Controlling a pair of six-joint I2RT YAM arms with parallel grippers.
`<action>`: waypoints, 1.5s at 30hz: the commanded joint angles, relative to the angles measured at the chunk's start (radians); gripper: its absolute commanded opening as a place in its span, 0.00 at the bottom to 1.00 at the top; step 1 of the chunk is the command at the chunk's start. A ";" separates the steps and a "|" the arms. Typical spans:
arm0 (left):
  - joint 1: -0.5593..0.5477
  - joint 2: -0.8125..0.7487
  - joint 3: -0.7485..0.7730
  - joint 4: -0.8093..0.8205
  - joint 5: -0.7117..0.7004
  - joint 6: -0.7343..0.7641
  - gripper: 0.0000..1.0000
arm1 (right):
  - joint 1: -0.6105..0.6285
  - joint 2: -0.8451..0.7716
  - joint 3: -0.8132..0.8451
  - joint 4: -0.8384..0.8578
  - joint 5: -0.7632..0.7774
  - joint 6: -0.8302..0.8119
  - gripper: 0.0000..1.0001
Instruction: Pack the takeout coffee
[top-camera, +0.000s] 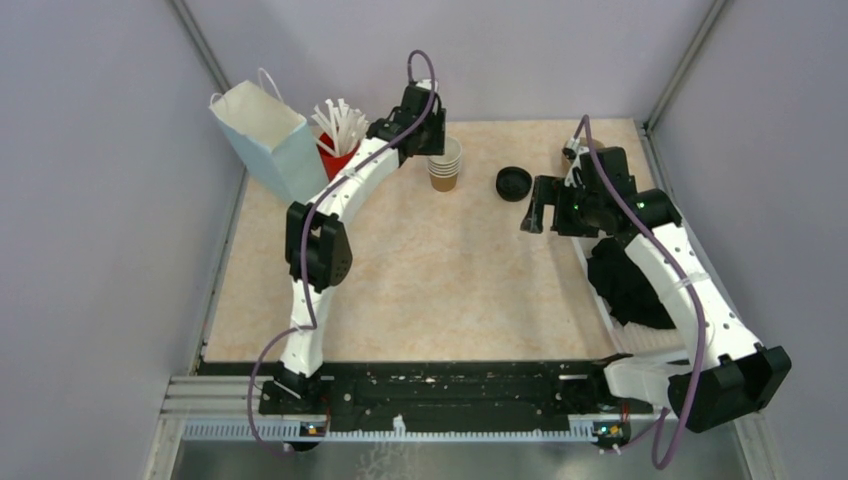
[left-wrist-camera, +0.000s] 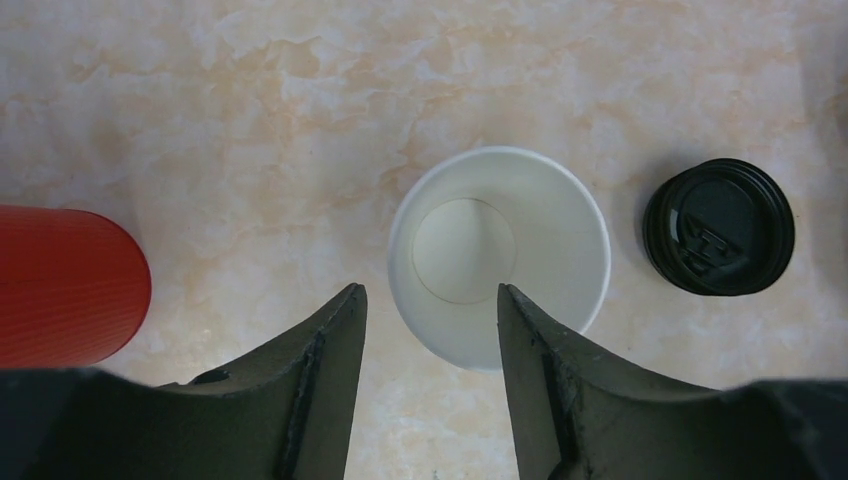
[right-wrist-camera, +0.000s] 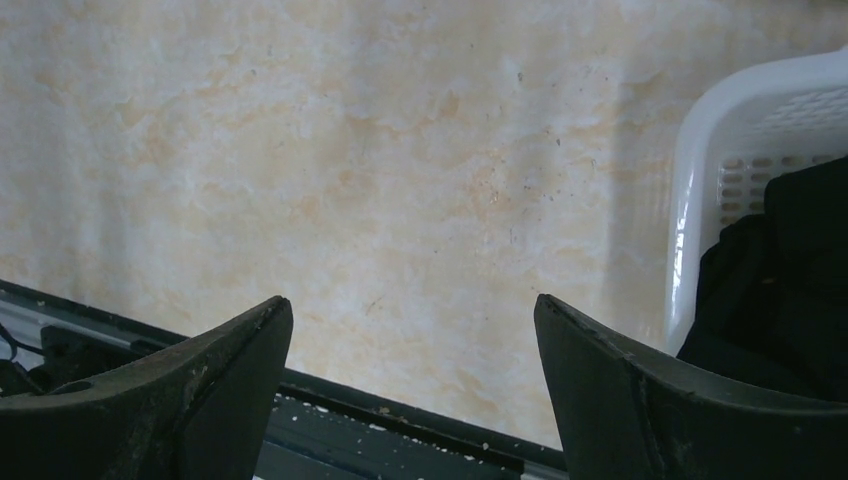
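The takeout coffee as a lidded cup is out of view. A stack of lidless brown cups (top-camera: 444, 166) stands at the back of the table, and its top cup (left-wrist-camera: 498, 255) shows a white inside. A short pile of round black lids stands on the table to the right of the stack. My left gripper (top-camera: 437, 140) (left-wrist-camera: 428, 300) hovers over the stack, open. Its left finger is outside the rim and its right finger is over the cup's mouth. My right gripper (top-camera: 532, 215) (right-wrist-camera: 410, 310) is open and empty over bare table, right of the lids.
A red cup (top-camera: 338, 155) (left-wrist-camera: 65, 285) of white straws stands left of the stack. A light blue paper bag (top-camera: 265, 140) stands open at the back left. A white basket (right-wrist-camera: 700, 200) (top-camera: 600, 300) with black contents sits on the right. A black rail (top-camera: 440, 385) runs along the near edge.
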 joint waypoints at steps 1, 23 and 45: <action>-0.003 0.029 0.069 -0.011 -0.048 0.036 0.54 | 0.005 -0.024 0.008 -0.017 0.026 -0.034 0.91; -0.002 0.074 0.088 -0.020 -0.043 0.044 0.29 | 0.004 0.000 -0.002 -0.009 0.011 -0.052 0.91; -0.002 0.095 0.128 -0.039 -0.053 0.052 0.14 | 0.004 0.012 -0.008 -0.002 0.005 -0.053 0.91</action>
